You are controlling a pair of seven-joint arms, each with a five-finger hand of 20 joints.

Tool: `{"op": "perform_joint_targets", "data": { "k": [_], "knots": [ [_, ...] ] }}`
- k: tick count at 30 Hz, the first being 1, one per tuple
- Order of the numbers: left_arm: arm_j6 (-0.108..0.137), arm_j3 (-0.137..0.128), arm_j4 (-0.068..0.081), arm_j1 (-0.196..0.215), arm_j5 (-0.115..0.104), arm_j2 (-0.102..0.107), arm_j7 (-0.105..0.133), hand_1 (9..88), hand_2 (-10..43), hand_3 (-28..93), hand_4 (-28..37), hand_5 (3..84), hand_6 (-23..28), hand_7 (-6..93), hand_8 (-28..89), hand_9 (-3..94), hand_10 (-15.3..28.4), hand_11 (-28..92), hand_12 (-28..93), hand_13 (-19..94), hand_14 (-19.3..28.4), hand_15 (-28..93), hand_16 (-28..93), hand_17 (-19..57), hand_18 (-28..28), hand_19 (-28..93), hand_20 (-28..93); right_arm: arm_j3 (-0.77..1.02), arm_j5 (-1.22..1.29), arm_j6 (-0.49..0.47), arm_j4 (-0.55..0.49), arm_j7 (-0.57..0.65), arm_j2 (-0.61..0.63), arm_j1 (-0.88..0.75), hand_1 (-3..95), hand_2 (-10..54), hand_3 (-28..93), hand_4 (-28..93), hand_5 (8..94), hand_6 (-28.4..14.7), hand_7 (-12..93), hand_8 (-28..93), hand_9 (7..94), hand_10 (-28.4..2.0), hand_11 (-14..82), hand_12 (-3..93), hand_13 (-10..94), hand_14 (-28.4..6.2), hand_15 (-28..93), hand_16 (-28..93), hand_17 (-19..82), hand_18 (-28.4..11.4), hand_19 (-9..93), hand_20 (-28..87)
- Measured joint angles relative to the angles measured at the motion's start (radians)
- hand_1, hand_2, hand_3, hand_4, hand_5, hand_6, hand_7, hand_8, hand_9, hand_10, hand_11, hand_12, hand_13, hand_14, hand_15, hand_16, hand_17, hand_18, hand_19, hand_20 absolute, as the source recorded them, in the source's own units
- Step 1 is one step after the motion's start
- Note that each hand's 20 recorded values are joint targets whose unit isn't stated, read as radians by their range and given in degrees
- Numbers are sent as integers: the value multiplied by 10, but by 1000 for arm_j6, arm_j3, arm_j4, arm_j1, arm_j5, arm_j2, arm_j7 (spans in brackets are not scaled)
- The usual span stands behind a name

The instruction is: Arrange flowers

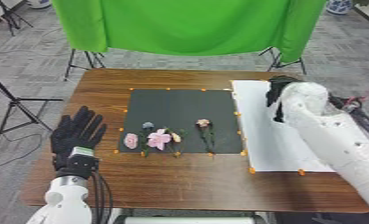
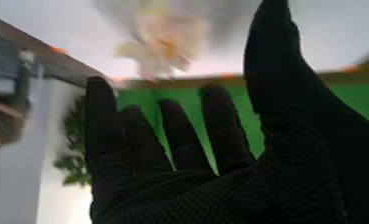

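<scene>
A brown wooden table (image 1: 180, 185) with visible grain carries two flat sheets. The dark, nearly black rectangular sheet (image 1: 167, 107) lies in the table's left and middle part, nearer the far edge than the near edge, its sides roughly in line with the table's. Just beside it, toward the right edge, lies a long white rectangular sheet (image 1: 274, 145); this one starts closer to the far edge and also reaches farther toward the near edge. Small bright orange tabs (image 1: 251, 170) dot the borders of both sheets, including the strip where the two run side by side.
</scene>
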Motion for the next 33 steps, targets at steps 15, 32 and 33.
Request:
{"op": "perform_joint_targets", "data": {
  "k": [15,32,33],
  "knots": [
    [-7,2,3,-1,5,-1,-3,274,150,738,-283,443,103,197,-96,352,156,308,124,259,166,460,-81,-64,152,382,91,11,-65,96,53,-41,0,-37,618,-70,697,-283,709,4,247,-13,835,-95,149,442,720,-54,236,390,325,-185,714,305],
    [-6,-7,-2,13,0,-6,-3,274,151,738,-282,444,103,198,-97,354,158,309,124,260,167,463,-83,-64,153,383,93,171,128,192,-400,-36,84,-289,614,-72,730,-283,720,-7,261,-13,834,-98,168,469,722,-61,257,402,320,-197,744,317],
    [-6,-7,-2,13,0,-6,-3,274,151,738,-282,444,103,197,-97,354,157,309,124,260,167,463,-83,-64,152,384,93,175,159,188,-428,-33,83,-295,613,-74,730,-283,718,-9,256,-13,832,-98,164,464,717,-62,255,397,316,-197,743,315]
  ]
}}
